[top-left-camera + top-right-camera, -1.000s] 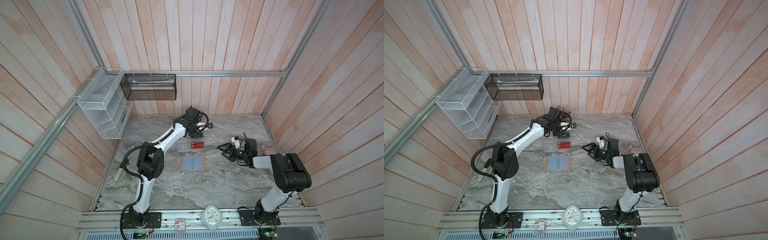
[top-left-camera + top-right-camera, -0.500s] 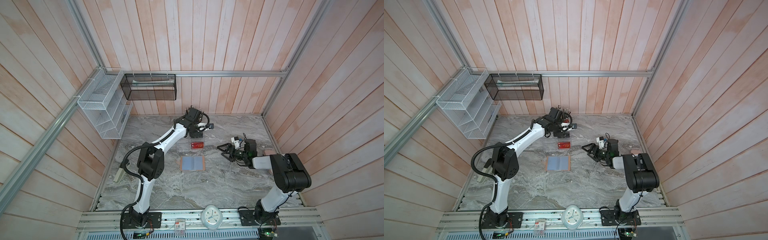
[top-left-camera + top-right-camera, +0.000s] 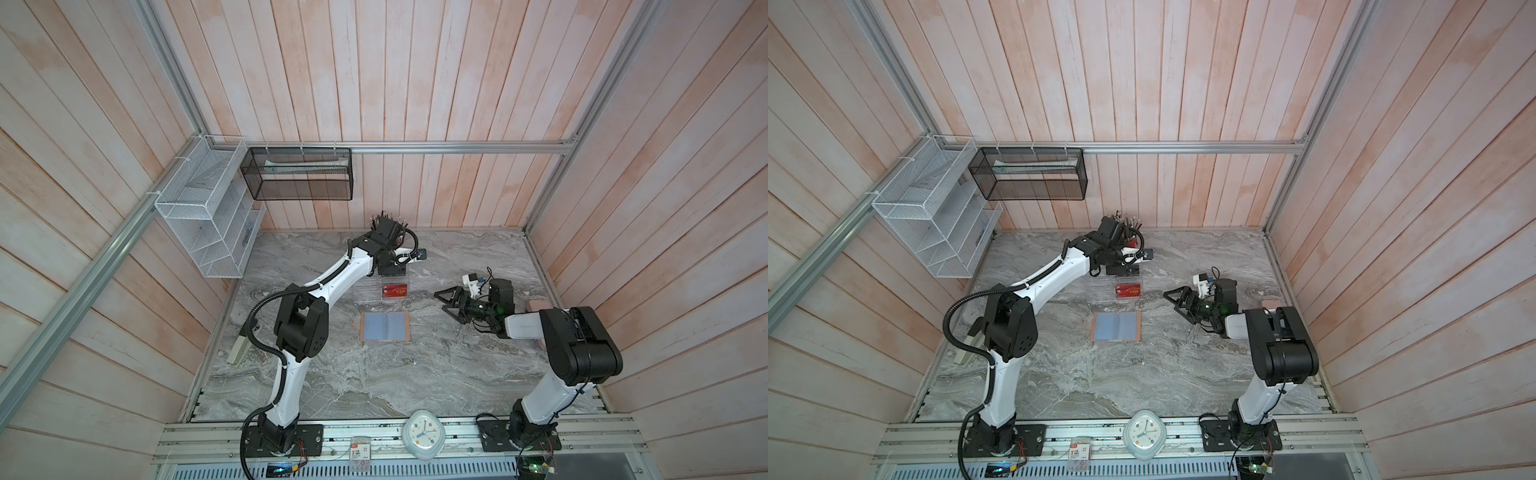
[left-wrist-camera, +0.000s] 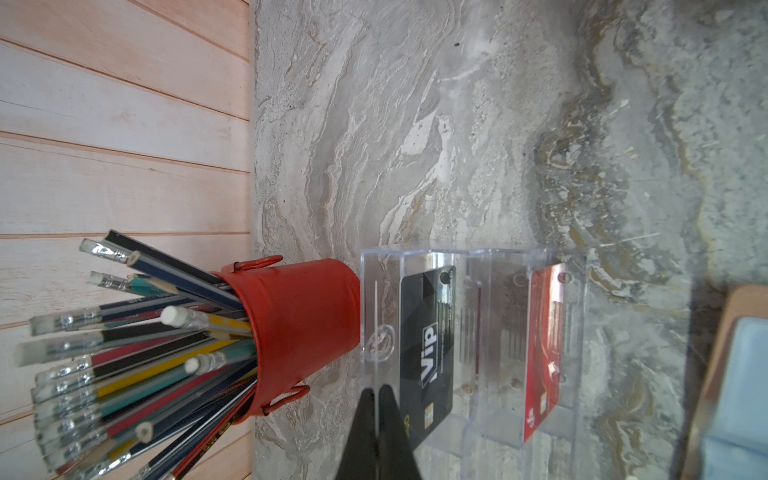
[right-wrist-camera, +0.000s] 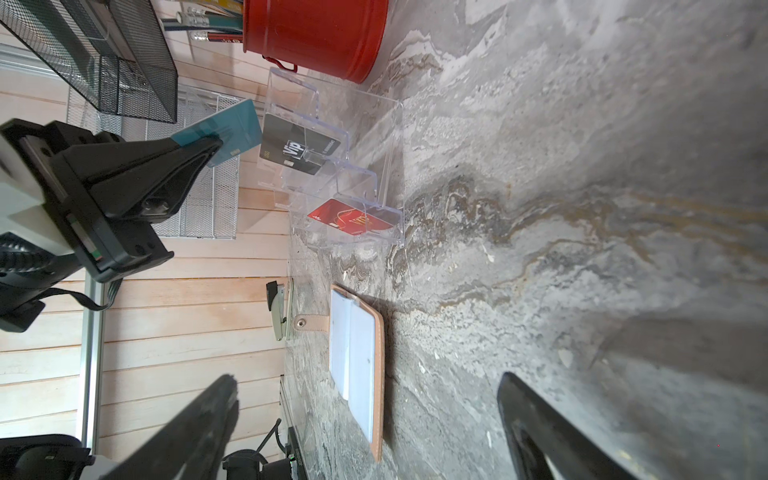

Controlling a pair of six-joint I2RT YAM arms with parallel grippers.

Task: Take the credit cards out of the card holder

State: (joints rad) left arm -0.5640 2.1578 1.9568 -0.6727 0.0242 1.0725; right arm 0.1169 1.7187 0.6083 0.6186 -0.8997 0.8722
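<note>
While the left gripper (image 5: 217, 146) hangs over the back of the clear acrylic rack (image 4: 490, 266), its fingers are pressed together on a teal card (image 5: 232, 124), pinching it by one short end. From the left wrist camera that card shows only as a thin edge running out from between the black fingertips, so I cannot tell whether it touches the rack. Just beside it, a black card (image 4: 426, 353) marked "VIP" stands in the rack's rear tier, and a red card (image 3: 395, 291) with gold lettering sits in the front tier. A red pencil cup (image 4: 299, 328) stands right behind the rack, against the wall.

Nearer to me, the card holder (image 3: 384, 327) lies open and flat on the marble table (image 3: 374, 386), pale blue sleeves facing up and its strap tab (image 5: 309, 323) sticking out to one side. It sits just in front of the rack without touching it.

Off to the right, the right gripper (image 3: 440, 302) hovers low with its jaws spread wide, pointing toward the card holder and holding nothing.
</note>
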